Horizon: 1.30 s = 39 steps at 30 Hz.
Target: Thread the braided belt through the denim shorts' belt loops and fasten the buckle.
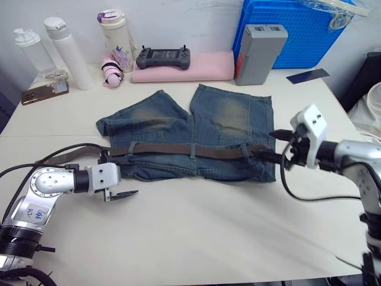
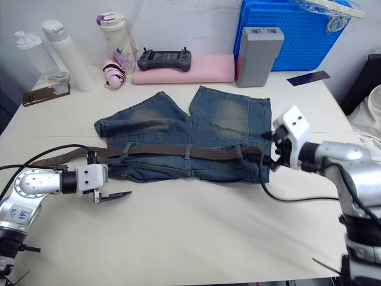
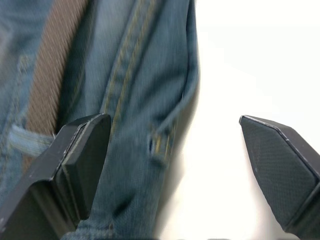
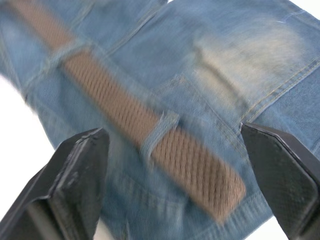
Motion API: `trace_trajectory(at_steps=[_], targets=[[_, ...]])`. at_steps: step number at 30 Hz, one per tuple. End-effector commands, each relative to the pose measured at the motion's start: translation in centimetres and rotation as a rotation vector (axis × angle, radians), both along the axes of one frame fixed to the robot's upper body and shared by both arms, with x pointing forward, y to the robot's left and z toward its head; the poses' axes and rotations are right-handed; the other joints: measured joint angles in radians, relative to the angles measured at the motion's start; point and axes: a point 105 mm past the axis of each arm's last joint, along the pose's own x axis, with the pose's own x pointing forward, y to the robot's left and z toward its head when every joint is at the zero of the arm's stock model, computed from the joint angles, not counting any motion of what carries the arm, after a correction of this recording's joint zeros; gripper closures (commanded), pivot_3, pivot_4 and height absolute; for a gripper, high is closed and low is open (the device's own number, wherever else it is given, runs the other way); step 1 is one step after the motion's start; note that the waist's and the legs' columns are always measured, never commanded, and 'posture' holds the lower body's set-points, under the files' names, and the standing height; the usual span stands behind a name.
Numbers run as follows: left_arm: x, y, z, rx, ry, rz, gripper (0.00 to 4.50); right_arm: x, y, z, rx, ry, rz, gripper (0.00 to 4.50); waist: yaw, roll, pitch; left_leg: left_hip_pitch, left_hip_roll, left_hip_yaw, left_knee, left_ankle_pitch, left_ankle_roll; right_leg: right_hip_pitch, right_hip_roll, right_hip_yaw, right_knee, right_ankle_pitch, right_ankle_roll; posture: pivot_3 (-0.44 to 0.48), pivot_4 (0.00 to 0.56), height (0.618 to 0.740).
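The denim shorts (image 1: pixel 196 125) lie flat on the table, waistband toward me. The braided belt (image 1: pixel 217 152) runs along the waistband under belt loops (image 1: pixel 193 150), and its left tail (image 1: pixel 59 157) trails off the shorts onto the table. The belt's blunt brown right end (image 4: pixel 225 192) lies near the shorts' right edge. I cannot make out the buckle. My left gripper (image 1: pixel 122 177) is open at the shorts' left waistband corner, one finger over denim and one over bare table. My right gripper (image 1: pixel 271 146) is open just above the belt's right end, with a belt loop (image 4: pixel 162 127) between its fingers.
Along the back stand two white bottles (image 1: pixel 65 50), a flowered tumbler (image 1: pixel 116 39), a pink folded cloth (image 1: pixel 196 67) with a dark controller (image 1: pixel 164 58) on it, a grey box (image 1: pixel 259 53) and a blue crate (image 1: pixel 303 30). A phone (image 1: pixel 44 92) lies at far left.
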Motion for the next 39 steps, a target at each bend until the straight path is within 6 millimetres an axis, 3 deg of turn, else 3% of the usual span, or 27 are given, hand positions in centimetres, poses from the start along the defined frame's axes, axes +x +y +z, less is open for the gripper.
trace_trajectory(at_steps=[1,11,14,21,22,25,28,32,39], targets=[[-0.1,-0.1,1.1,-0.026,-0.027,0.013,0.00,1.3,-0.6,-0.6,0.069,0.093,-0.096,0.04,0.003,0.000,0.000,-0.001,0.000,0.000,-0.001,0.000,0.000,-0.001,0.000,0.000,0.000,0.000,0.000,0.000,0.150,0.739],[-0.2,-0.6,1.4,-0.071,-0.045,0.041,0.00,1.1,0.4,-4.6,0.079,0.284,-0.071,0.04,0.000,0.000,0.000,-0.011,-0.004,0.000,0.001,-0.001,0.002,-0.013,-0.001,-0.001,0.006,0.000,0.000,0.000,0.150,0.739],[-0.2,-0.6,1.8,-0.103,-0.043,0.057,0.00,1.1,0.6,-5.3,0.078,0.306,-0.070,0.77,0.001,0.000,0.000,-0.011,-0.004,0.000,0.002,-0.001,0.001,-0.013,-0.001,-0.001,0.006,0.000,0.000,0.000,0.150,0.739],[0.6,-0.2,5.1,-0.309,-0.008,0.124,0.00,0.9,0.9,-5.8,0.098,0.305,-0.053,4.23,0.001,0.000,0.000,-0.011,-0.003,0.000,0.003,0.000,0.001,-0.013,-0.001,0.000,0.007,0.000,0.000,0.000,0.150,0.739],[0.9,0.1,5.7,-0.344,0.003,0.143,0.00,0.9,1.0,-5.8,0.099,0.302,-0.052,4.40,0.001,0.000,0.000,-0.011,-0.003,0.000,0.004,0.000,0.001,-0.013,-0.001,0.000,0.008,0.000,0.000,0.000,0.150,0.739],[1.8,1.2,6.9,-0.441,0.068,0.205,0.00,0.9,1.1,-5.7,0.109,0.290,-0.050,4.40,0.000,0.000,0.000,-0.011,-0.003,0.000,0.004,0.000,0.001,-0.013,-0.001,0.000,0.009,0.000,0.000,0.000,0.150,0.739],[3.6,3.4,6.8,-0.574,0.214,0.319,0.00,1.0,1.1,-5.5,0.116,0.263,-0.066,4.40,-0.002,0.000,0.000,-0.011,-0.003,0.000,0.004,0.000,0.000,-0.013,0.000,0.000,0.009,0.000,0.000,0.000,0.150,0.739],[4.5,3.6,6.3,-0.688,0.381,0.316,0.00,0.8,1.6,-5.0,0.129,0.232,-0.055,4.40,-0.003,0.000,0.000,-0.010,-0.004,0.001,0.004,0.000,0.000,-0.013,0.000,0.000,0.011,0.000,0.000,0.000,0.150,0.739],[7.0,3.6,4.6,-0.744,0.494,0.375,0.00,0.2,2.4,-4.9,0.131,0.207,-0.056,4.40,-0.003,-0.001,0.000,-0.010,-0.004,0.001,0.005,0.000,0.000,-0.014,0.001,-0.001,0.013,0.000,0.000,0.000,0.150,0.739]])
